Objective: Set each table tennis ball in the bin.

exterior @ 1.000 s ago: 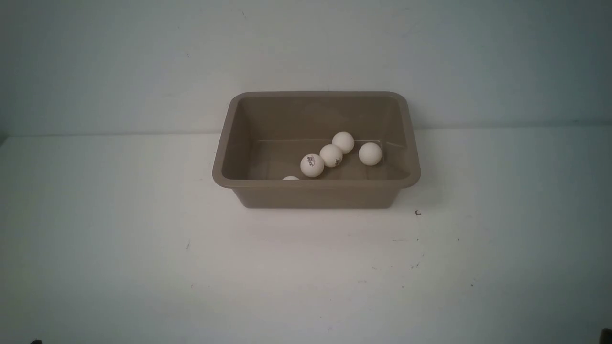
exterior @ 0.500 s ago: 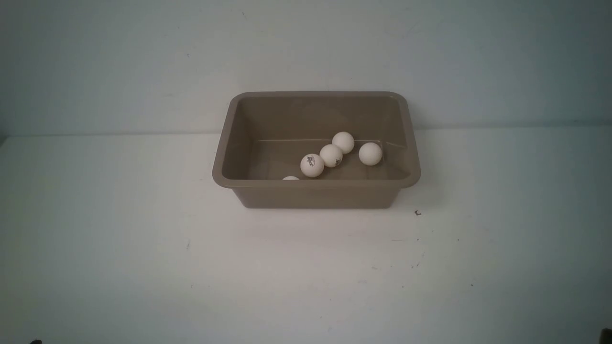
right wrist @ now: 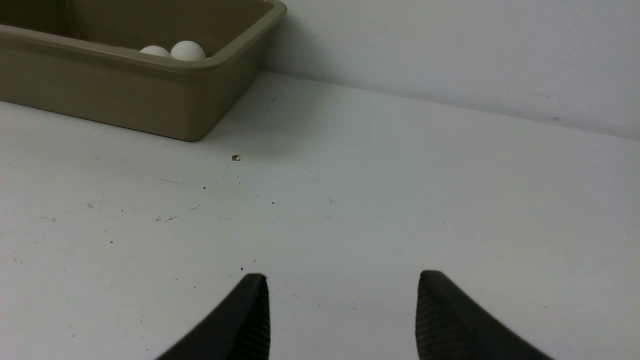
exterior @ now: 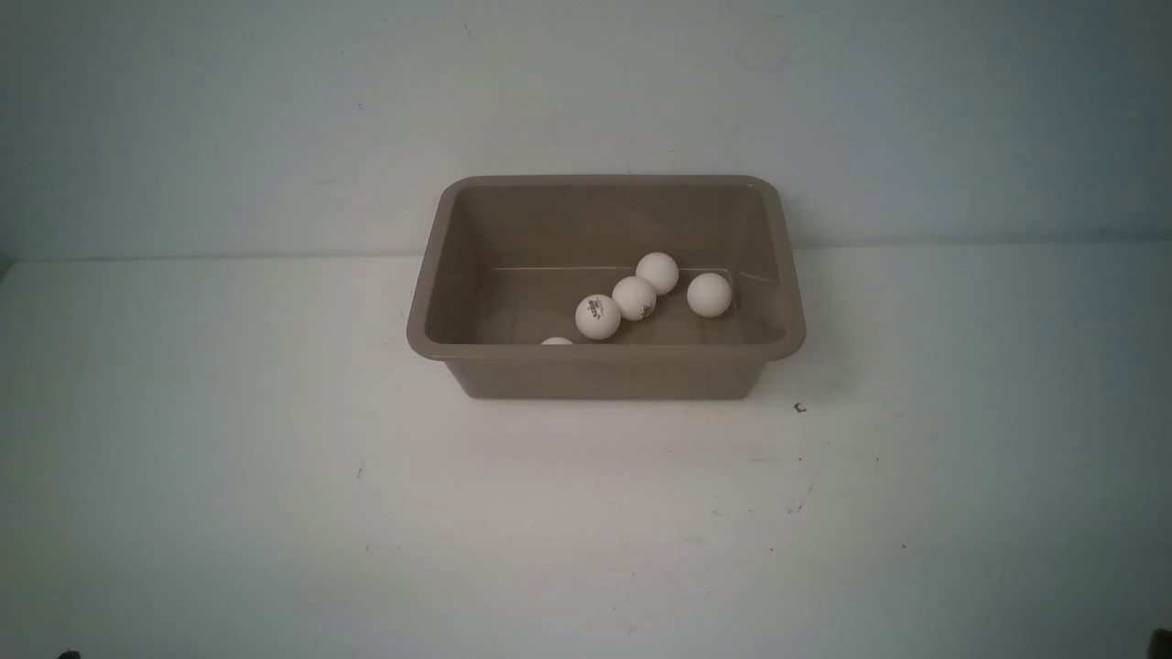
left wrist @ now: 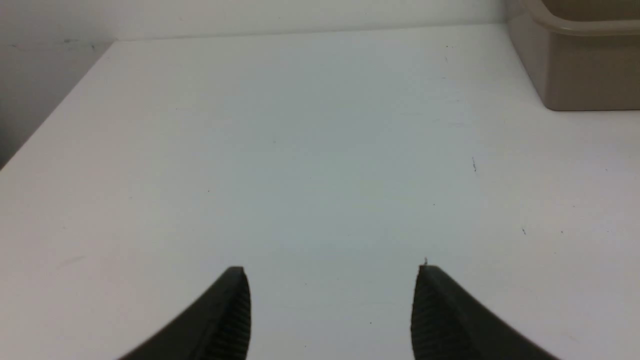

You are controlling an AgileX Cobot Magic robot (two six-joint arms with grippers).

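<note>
Both grippers, left gripper (left wrist: 330,270) and right gripper (right wrist: 342,277), sit open and hold nothing. You see 5 table tennis balls (exterior: 634,297) inside the bin (exterior: 604,371). They are light, round and roll easily, so pinch one across its middle. 2 have dark logos, too small to read.

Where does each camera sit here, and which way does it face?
Front: between the arms, facing forward at the bin holding the table tennis balls; arms barely show.
Left wrist: low over the table, left gripper open and empty, bin corner ahead.
Right wrist: low, right gripper open and empty, facing bin.
Shared: all three show the bin.
</note>
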